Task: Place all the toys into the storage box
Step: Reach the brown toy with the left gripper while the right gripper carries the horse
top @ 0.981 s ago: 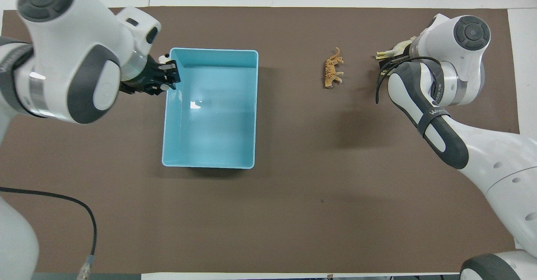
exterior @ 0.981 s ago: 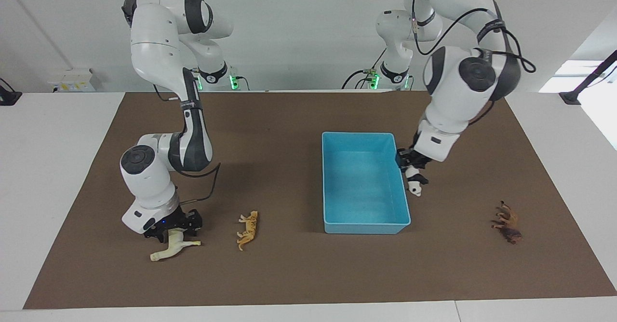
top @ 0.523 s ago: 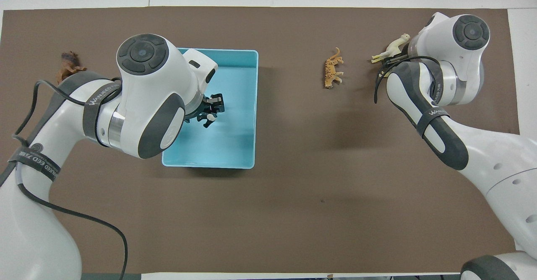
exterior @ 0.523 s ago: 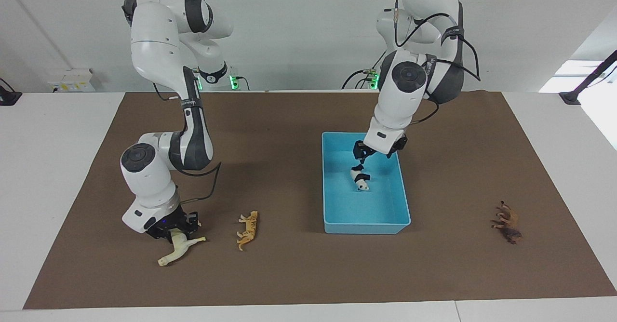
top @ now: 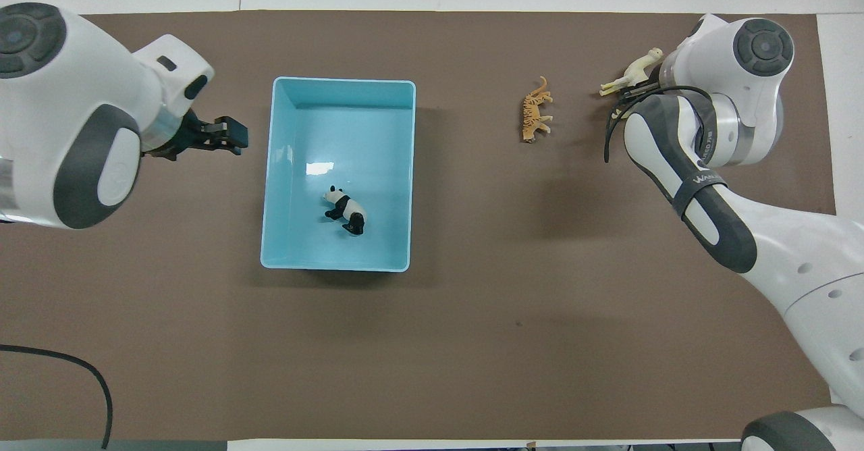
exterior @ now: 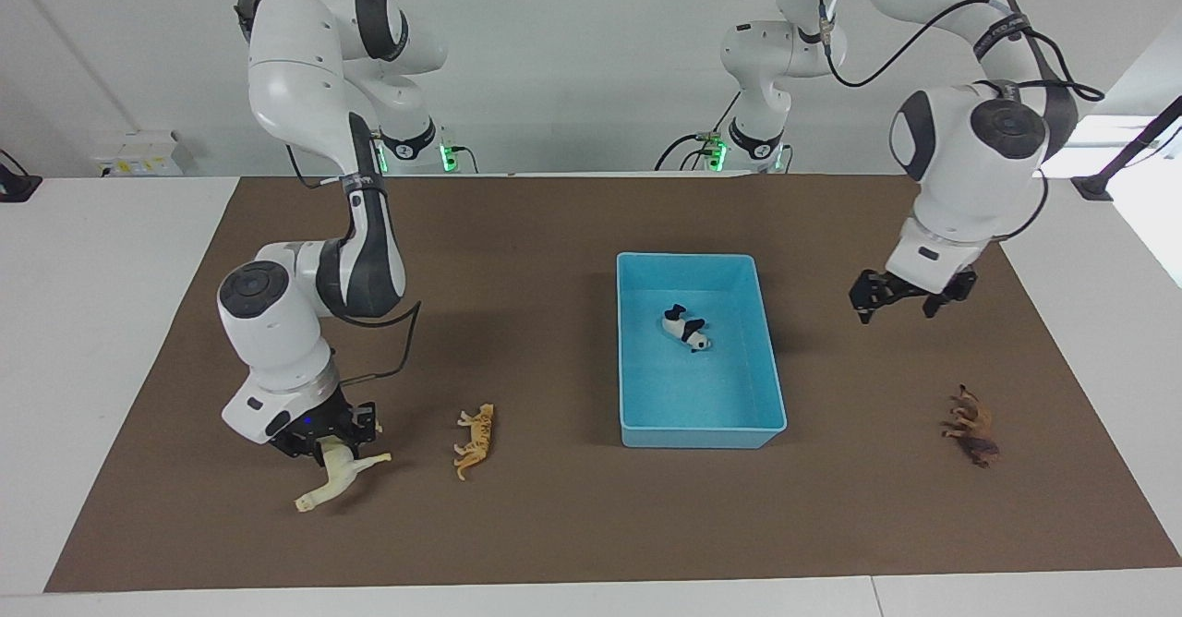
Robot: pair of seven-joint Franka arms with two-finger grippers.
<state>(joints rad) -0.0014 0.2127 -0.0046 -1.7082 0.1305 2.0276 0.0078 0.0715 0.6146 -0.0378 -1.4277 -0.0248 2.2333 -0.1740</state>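
Brown mat (exterior: 554, 229): right gripper (exterior: 331, 446) clenched on tilted cream horse (exterior: 337, 480), striped orange tiger (exterior: 475, 440) at its three o'clock, black-and-white panda (exterior: 686, 329) lying in light-blue box (exterior: 688, 436), left gripper (exterior: 910, 301) released at box's three o'clock, brown lion (exterior: 971, 428) at its five.

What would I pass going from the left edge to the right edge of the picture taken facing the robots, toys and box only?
Horse → tiger → storage box with the panda lying in it → lion.
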